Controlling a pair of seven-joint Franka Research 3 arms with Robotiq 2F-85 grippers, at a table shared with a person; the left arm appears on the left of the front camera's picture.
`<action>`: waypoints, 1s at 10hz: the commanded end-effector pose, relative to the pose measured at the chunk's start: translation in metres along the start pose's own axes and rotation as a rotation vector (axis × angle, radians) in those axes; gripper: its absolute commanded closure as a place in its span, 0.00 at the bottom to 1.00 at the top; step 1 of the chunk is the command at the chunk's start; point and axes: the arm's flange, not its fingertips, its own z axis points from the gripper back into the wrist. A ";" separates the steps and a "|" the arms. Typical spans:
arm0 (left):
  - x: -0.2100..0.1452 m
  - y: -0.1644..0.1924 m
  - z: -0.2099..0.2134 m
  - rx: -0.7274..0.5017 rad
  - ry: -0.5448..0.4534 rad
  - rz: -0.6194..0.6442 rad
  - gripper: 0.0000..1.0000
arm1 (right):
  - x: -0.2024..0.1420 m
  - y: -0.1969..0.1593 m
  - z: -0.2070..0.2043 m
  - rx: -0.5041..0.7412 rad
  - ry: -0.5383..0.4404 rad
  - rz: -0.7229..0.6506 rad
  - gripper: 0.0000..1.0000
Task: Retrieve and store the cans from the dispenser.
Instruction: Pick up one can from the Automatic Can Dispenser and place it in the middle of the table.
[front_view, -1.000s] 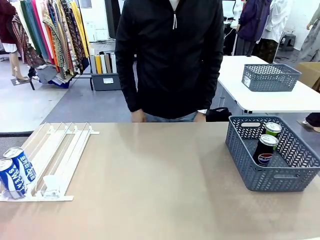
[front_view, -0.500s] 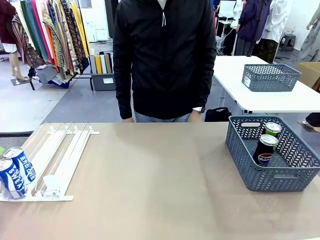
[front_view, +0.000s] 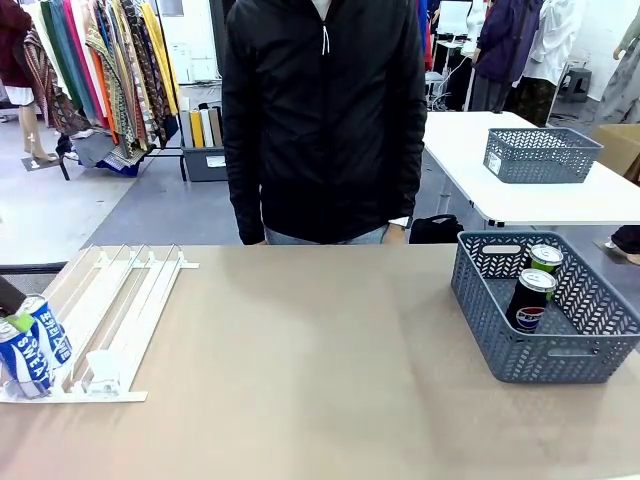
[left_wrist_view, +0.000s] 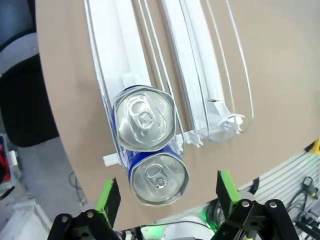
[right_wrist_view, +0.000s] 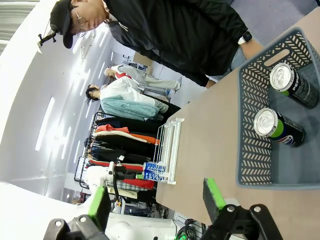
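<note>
The dispenser (front_view: 130, 300) lies at the left end of the smooth tan table (front_view: 320, 380), a flat white plastic rack of long parallel lanes split by thin rails, with clear stops at its low end. Two blue-and-white cans (front_view: 46, 330) rest one behind the other in its outermost lane against the stop, slim cylinders with printed lettering. Seen from the left wrist, their brushed silver tops and pull tabs shine, the front can (left_wrist_view: 159, 176) touching the rear can (left_wrist_view: 145, 117). The left gripper (left_wrist_view: 167, 194) hangs above them with its jaws spread wide, holding nothing; the front can lies between its green pads (left_wrist_view: 109, 200) in that view, and contact cannot be judged. At the right end stands a grey plastic basket (front_view: 500, 350) with lattice walls and a handle slot, holding two black cans (front_view: 530, 298) with silver tops, one carrying a round logo. The right gripper (right_wrist_view: 156, 197) is likewise spread and empty, above the table near the basket. A person (front_view: 320, 120) in a black zipped jacket stands at the far edge.
</note>
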 end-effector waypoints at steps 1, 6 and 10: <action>-0.054 -0.015 -0.050 0.018 0.023 0.026 0.00 | 0.002 0.001 -0.002 0.031 -0.018 0.027 0.00; -0.059 -0.023 -0.077 0.058 0.076 0.007 0.00 | 0.002 0.001 -0.002 0.031 -0.018 0.027 0.00; -0.059 -0.026 -0.082 0.120 0.054 -0.006 0.00 | 0.002 0.001 -0.002 0.031 -0.018 0.027 0.00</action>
